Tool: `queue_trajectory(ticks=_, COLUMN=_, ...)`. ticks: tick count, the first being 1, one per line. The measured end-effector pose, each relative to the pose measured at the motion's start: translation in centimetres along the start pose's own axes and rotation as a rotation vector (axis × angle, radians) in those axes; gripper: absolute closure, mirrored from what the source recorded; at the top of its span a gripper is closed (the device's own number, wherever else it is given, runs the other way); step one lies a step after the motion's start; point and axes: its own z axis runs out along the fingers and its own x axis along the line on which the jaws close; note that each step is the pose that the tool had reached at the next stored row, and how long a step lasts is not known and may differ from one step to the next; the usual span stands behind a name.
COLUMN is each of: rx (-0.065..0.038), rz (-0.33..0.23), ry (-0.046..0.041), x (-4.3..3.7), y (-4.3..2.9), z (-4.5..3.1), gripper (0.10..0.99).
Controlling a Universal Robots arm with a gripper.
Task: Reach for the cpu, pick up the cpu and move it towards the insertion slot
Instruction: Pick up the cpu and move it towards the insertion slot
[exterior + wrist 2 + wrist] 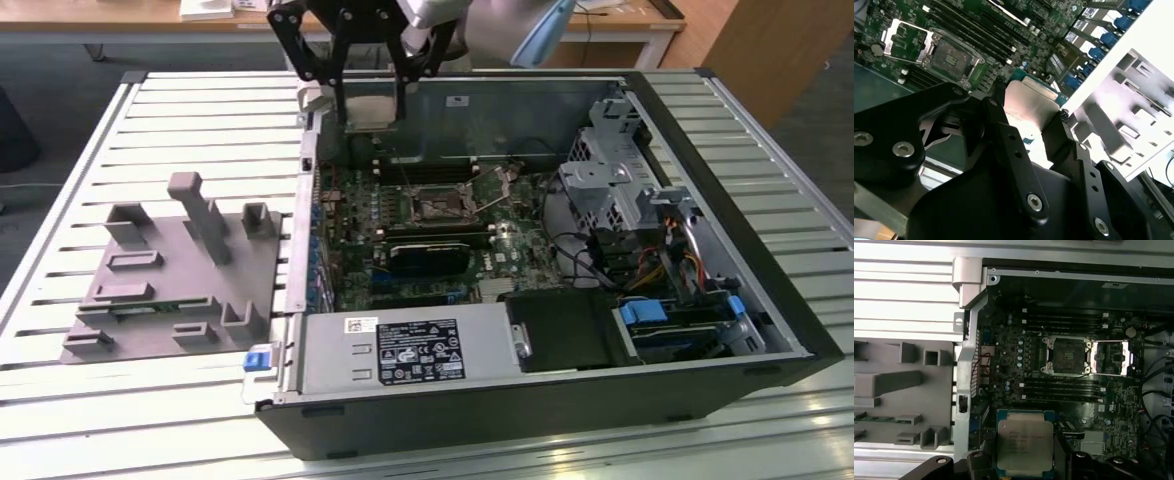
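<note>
My gripper point(1029, 117) was closed on the cpu point(1025, 445), a finger point(1004, 135) against each opposite edge, chip lifted clear. It hung above the green board point(1009, 365) inside the open case point(747, 300), short of the slot point(1066, 355), which stood open.

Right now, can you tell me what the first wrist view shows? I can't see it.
The tool holds the cpu, a silvery square chip, above the green circuit board. Farther along the board sits the insertion slot, open and empty, with grey plastic blocks outside the computer case.
</note>
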Motion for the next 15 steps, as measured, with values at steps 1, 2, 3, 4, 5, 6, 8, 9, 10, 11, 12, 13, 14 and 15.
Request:
queue_trajectory(ticks=1, rx=0.000, rz=0.000, ry=-0.0001, x=-0.19, y=0.06, z=0.01, gripper=0.545)
queue_trajectory(ticks=2, rx=0.000, rz=0.000, ry=-0.0001, x=-0.36, y=0.13, z=0.01, gripper=0.545)
queue_trajectory(ticks=3, rx=0.000, rz=0.000, ry=-0.0002, x=-0.51, y=0.22, z=0.02, gripper=0.545)
queue_trajectory(ticks=4, rx=0.000, rz=0.000, ry=-0.0002, x=-0.68, y=0.32, z=0.03, gripper=0.545)
queue_trajectory(ticks=5, rx=0.000, rz=0.000, ry=-0.0002, x=-0.80, y=0.45, z=0.04, gripper=0.545)
queue_trajectory(ticks=6, rx=0.000, rz=0.000, ry=-0.0001, x=-0.89, y=0.58, z=0.04, gripper=0.545)
queue_trajectory(ticks=8, rx=0.000, rz=0.000, ry=-0.0001, x=-1.00, y=0.83, z=0.06, gripper=0.545)
queue_trajectory(ticks=9, rx=0.000, rz=0.000, ry=-0.0001, x=-1.04, y=0.92, z=0.08, gripper=0.545)
queue_trajectory(ticks=10, rx=0.000, rz=0.000, ry=-0.0001, x=-1.08, y=1.02, z=0.11, gripper=0.545)
queue_trajectory(ticks=11, rx=0.000, rz=0.000, ry=-0.0003, x=-1.12, y=1.13, z=0.15, gripper=0.545)
queue_trajectory(ticks=12, rx=0.000, rz=0.000, ry=-0.0002, x=-1.21, y=1.28, z=0.19, gripper=0.545)
queue_trajectory(ticks=13, rx=0.000, rz=0.000, ry=-0.0003, x=-1.34, y=1.48, z=0.22, gripper=0.545)
queue_trajectory(ticks=14, rx=0.000, rz=0.000, ry=-0.0003, x=-1.51, y=1.67, z=0.26, gripper=0.545)
queue_trajectory(ticks=15, rx=0.000, rz=0.000, ry=-0.0003, x=-1.72, y=1.90, z=0.29, gripper=0.545)
